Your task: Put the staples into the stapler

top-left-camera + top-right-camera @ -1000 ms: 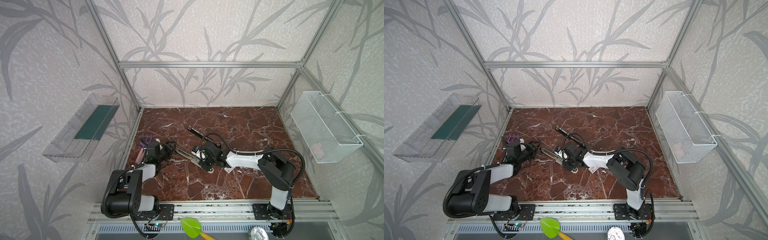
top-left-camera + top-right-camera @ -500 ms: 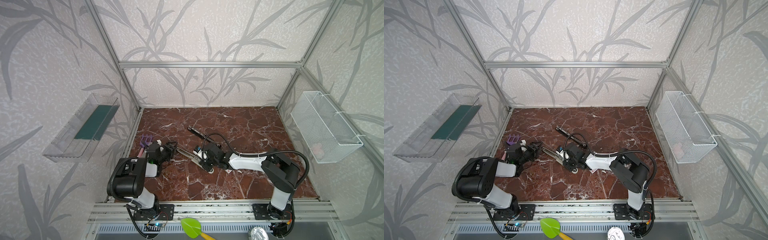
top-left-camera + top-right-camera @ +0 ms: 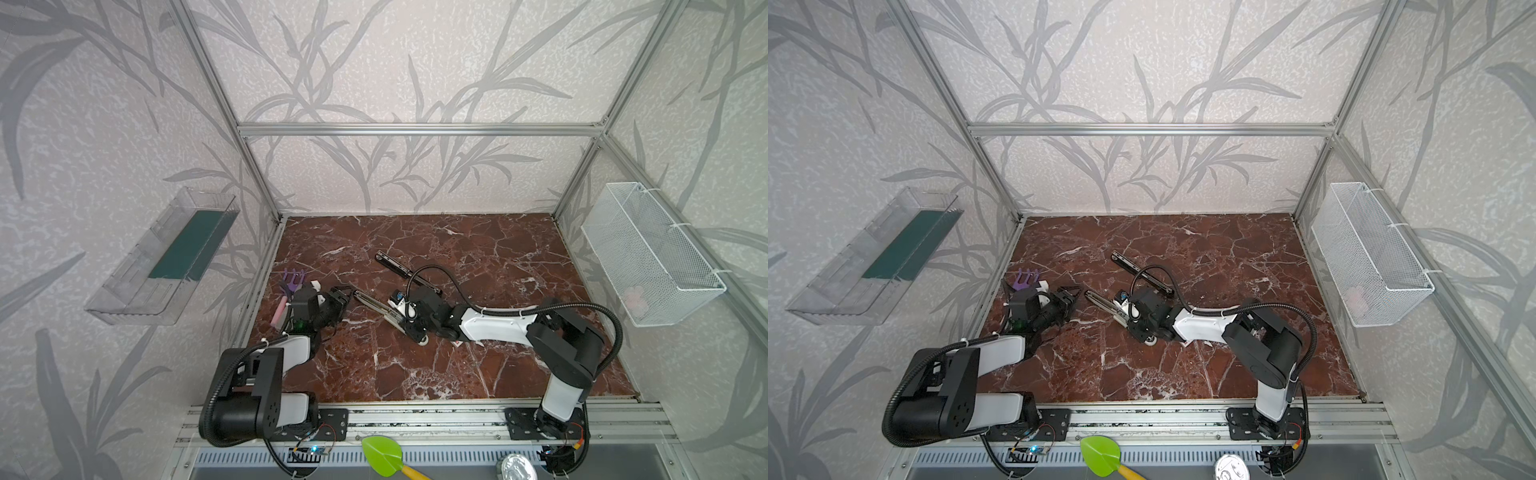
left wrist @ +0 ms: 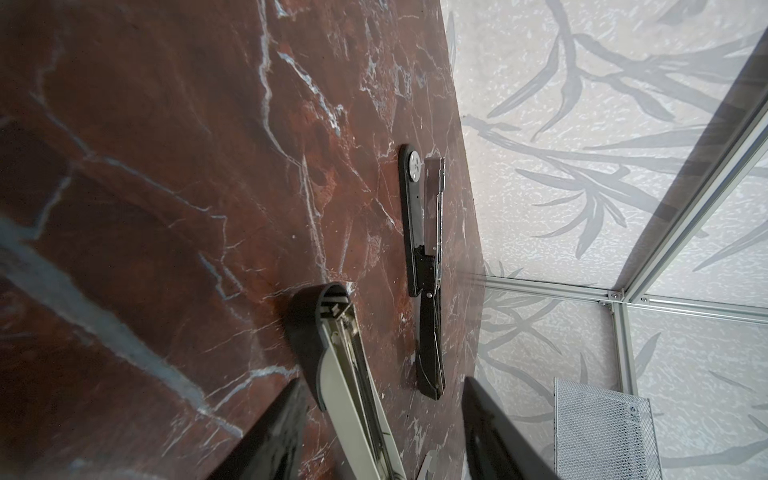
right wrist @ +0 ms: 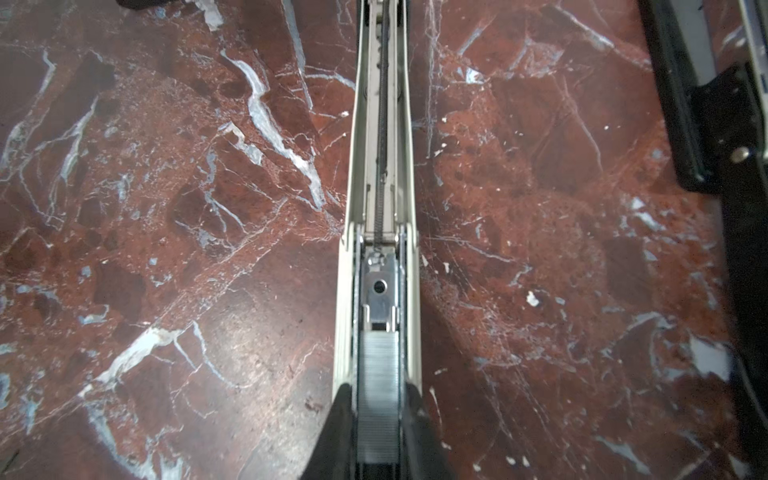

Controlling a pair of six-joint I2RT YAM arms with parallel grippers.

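Note:
A beige stapler [image 3: 374, 305] [image 3: 1100, 301] lies opened flat on the marble floor. My right gripper [image 5: 379, 399] [image 3: 405, 316] is shut on its sides. A silver strip of staples [image 5: 378, 374] lies in its channel, behind the metal pusher [image 5: 379, 291]. My left gripper [image 4: 382, 415] [image 3: 345, 291] is open. Its fingers [image 4: 270, 436] are just short of the stapler's other arm [image 4: 345, 374]. Only a white and red corner, perhaps the staples' box [image 3: 457, 344], shows under the right forearm.
A black stapler [image 3: 405, 272] [image 3: 1140, 274] [image 4: 424, 232] lies opened flat just behind the beige one. A purple fork-shaped tool [image 3: 293, 277] lies by the left frame. A wire basket [image 3: 648, 257] hangs on the right wall and a clear shelf [image 3: 166, 257] on the left wall.
The left arm has swung its elbow round, and its open gripper has stayed close to the beige stapler's end. The right gripper keeps its hold.

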